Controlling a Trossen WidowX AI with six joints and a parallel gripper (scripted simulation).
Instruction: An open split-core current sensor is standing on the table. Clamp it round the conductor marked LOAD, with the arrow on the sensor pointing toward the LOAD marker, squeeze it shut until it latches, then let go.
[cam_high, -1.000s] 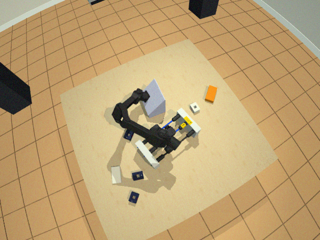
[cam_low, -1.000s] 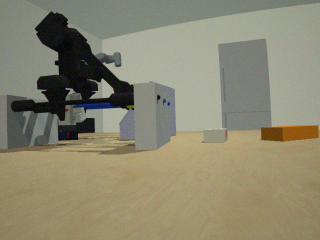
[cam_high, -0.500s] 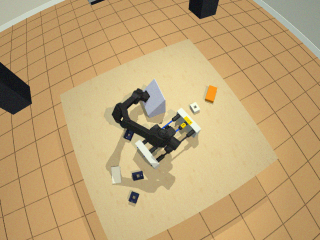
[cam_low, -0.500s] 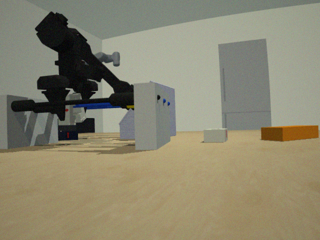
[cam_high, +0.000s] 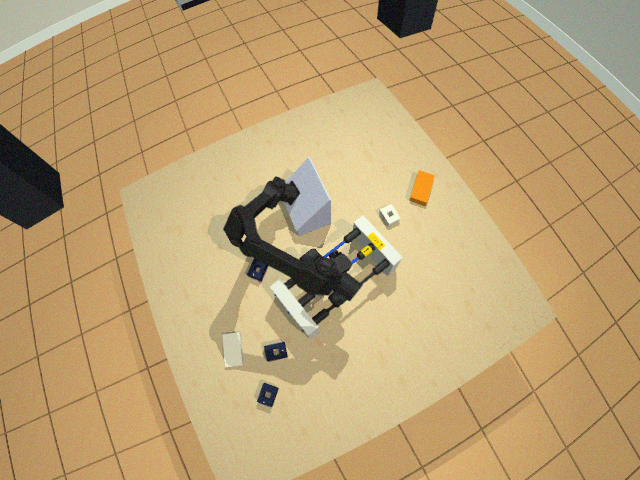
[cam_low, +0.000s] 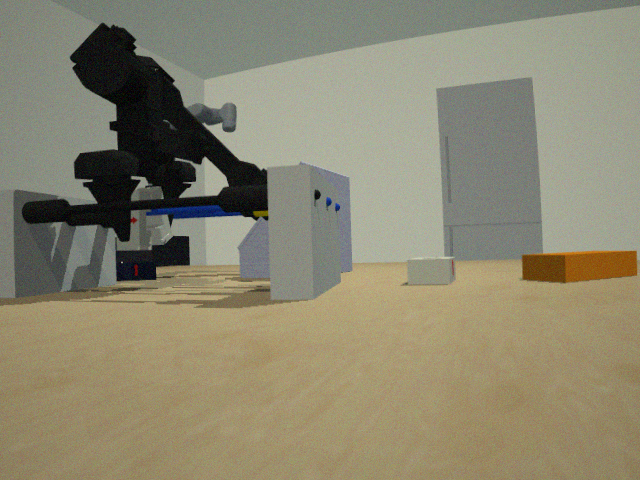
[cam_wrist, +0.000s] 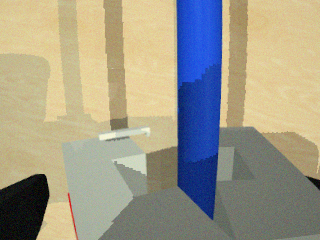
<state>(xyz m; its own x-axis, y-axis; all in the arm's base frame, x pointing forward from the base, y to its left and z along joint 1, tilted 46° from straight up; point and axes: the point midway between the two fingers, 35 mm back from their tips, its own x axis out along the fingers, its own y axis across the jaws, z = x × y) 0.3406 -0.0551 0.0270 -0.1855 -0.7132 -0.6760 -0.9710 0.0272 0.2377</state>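
Note:
The grey split-core sensor (cam_wrist: 180, 227) sits round the blue conductor (cam_wrist: 198, 80), which passes through its middle. In the exterior view the sensor (cam_low: 150, 222) hangs on the blue conductor (cam_low: 193, 210), and its red arrow (cam_low: 133, 220) points toward the white end plate (cam_low: 302, 232). That end plate carries the yellow label (cam_high: 375, 241). My gripper (cam_high: 338, 281) is open above the sensor, with the fingers standing wide on either side. One black finger (cam_wrist: 20, 227) shows at the lower left of the wrist view. I cannot tell whether the latch is caught.
The rack has a second white end plate (cam_high: 294, 307) and black conductors beside the blue ones. A grey wedge (cam_high: 309, 198), a white cube (cam_high: 387, 217), an orange block (cam_high: 422, 187), a white slab (cam_high: 232, 349) and dark blue squares (cam_high: 275, 351) lie around.

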